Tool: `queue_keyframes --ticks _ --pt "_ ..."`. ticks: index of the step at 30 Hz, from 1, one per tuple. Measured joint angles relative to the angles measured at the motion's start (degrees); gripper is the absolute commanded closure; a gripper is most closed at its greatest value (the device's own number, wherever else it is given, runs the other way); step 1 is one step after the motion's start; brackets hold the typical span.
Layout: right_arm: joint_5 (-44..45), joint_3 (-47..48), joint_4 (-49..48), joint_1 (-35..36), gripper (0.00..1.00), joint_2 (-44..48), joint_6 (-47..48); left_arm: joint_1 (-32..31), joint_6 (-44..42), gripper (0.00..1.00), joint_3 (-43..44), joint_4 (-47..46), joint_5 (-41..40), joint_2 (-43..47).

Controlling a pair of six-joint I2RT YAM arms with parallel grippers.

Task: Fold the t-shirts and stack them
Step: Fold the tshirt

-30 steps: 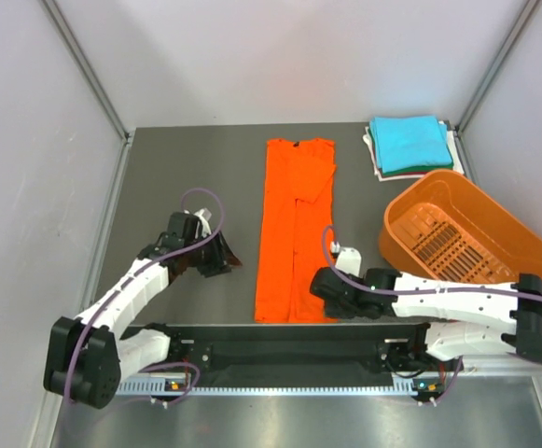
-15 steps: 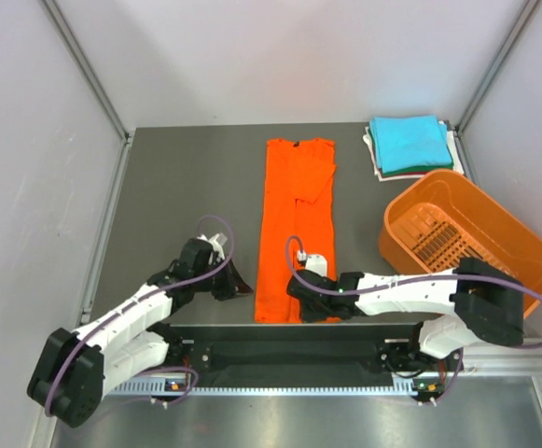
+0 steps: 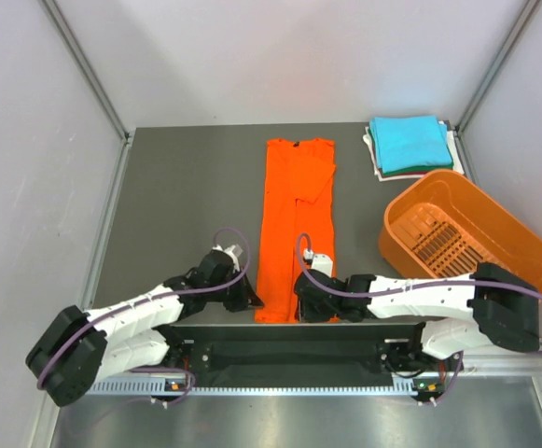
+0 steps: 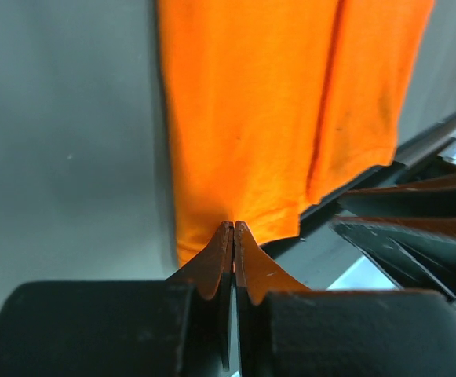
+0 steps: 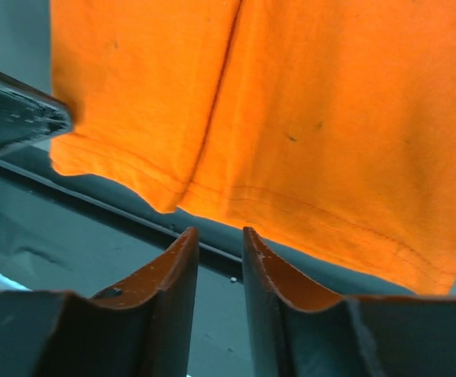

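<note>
1. From above: the orange shirt (image 3: 294,224) lies flat in a long strip on the desk (image 3: 187,187), hem nearest me. My left tool (image 3: 252,301) is at its near left corner and my right tool (image 3: 306,297) at the near hem. The turquoise shirt (image 3: 410,142) lies folded at the far right.
2. Left wrist: my left tool (image 4: 233,228) is closed, its tips touching the hem. I cannot tell if cloth is caught.
3. Right wrist: my right tool (image 5: 220,232) is slightly open and empty, just short of the hem.

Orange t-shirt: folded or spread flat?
Partly folded: the orange t-shirt lies as a long narrow strip, sides turned in along the middle, not yet folded crosswise.
</note>
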State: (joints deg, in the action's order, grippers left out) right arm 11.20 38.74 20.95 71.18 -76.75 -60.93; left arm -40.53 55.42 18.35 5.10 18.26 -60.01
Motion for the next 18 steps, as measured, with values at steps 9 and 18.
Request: queue_keyframes --ticks 9,18 --pt "-0.3 3.0 -2.0 1.1 0.66 -4.4 -4.8 -2.0 1.5 0.97 -1.4 -0.8 -2.5 -1.4" --pt "-0.3 4.6 -2.7 2.3 0.69 -9.4 -7.2 -2.2 1.8 0.95 -1.9 -0.7 -3.2 -1.4"
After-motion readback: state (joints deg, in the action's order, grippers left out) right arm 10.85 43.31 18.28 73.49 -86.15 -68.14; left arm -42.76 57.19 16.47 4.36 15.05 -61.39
